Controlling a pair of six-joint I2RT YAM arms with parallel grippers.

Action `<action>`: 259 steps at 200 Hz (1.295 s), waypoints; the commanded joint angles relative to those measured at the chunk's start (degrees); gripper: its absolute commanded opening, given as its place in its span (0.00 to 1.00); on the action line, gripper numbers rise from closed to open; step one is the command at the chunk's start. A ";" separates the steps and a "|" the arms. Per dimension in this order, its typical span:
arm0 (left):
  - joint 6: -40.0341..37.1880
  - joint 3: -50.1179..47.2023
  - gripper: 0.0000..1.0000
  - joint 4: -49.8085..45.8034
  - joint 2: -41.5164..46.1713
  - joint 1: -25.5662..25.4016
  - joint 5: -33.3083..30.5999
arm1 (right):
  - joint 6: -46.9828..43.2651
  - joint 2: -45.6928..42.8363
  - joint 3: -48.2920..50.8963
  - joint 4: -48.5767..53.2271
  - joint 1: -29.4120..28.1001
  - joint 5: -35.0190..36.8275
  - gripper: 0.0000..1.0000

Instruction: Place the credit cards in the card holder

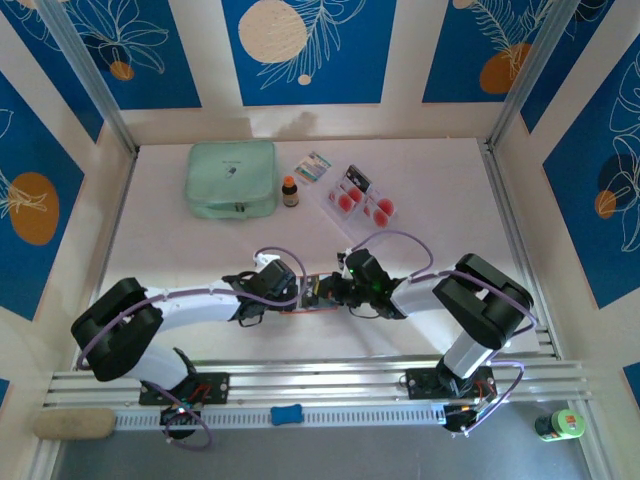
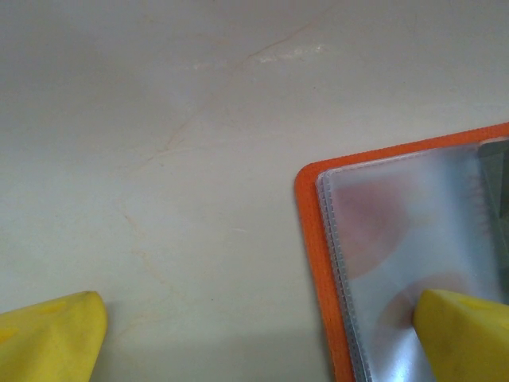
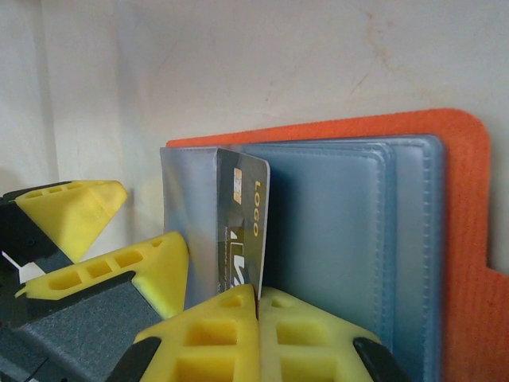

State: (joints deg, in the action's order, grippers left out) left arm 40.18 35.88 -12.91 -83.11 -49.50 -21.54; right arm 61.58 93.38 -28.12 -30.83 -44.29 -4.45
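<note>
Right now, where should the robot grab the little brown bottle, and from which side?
By its orange top, coming straight down from above. The bottle stands upright, and the green pouch sits close beside it, so a sideways end effector would likely bump that.

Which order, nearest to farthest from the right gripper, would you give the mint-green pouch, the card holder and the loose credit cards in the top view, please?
1. card holder, right at the right gripper, mid-table.
2. credit cards, lying loose farther back, slightly to the right.
3. mint-green pouch, back left, farthest.
</note>
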 commanded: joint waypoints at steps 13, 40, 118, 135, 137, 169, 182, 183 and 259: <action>-0.02 -0.89 1.00 -2.04 -0.02 0.45 -0.30 | 0.03 -1.02 1.31 5.50 -0.79 1.00 0.00; -0.02 -0.88 1.00 -2.08 -0.03 0.45 -0.27 | 0.03 -1.29 1.58 6.01 -0.79 1.11 0.00; -0.02 -0.81 1.00 -2.05 -0.03 0.45 -0.27 | -0.15 1.76 -1.11 7.80 -0.71 -1.17 0.00; 0.02 -0.86 1.00 -1.95 0.05 0.45 -0.31 | -0.17 2.40 -1.61 7.97 -0.64 -1.57 0.00; 0.01 -0.87 1.00 -1.97 0.05 0.45 -0.25 | -0.22 2.55 -1.70 8.04 -0.62 -1.63 0.00; -0.02 -0.64 1.00 -1.96 0.05 0.45 -0.29 | -0.32 3.45 -2.36 8.46 -0.62 -2.51 0.01; -0.10 -0.41 1.00 -2.00 0.14 0.45 -0.33 | -0.69 3.69 -2.81 9.11 -0.53 -2.97 0.15; -0.10 -0.43 1.00 -1.97 0.14 0.45 -0.29 | -0.77 3.67 -2.90 9.11 -0.53 -2.99 0.17; -0.11 0.62 1.00 -3.04 5.45 4.15 0.95 | -11.35 -5.72 -7.58 26.04 4.55 -6.41 0.54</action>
State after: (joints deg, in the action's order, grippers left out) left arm 40.16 36.05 -13.76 -80.82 -47.48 -21.32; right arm 55.96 91.18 -34.39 -16.71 -41.28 -10.57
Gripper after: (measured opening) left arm 0.996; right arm 0.542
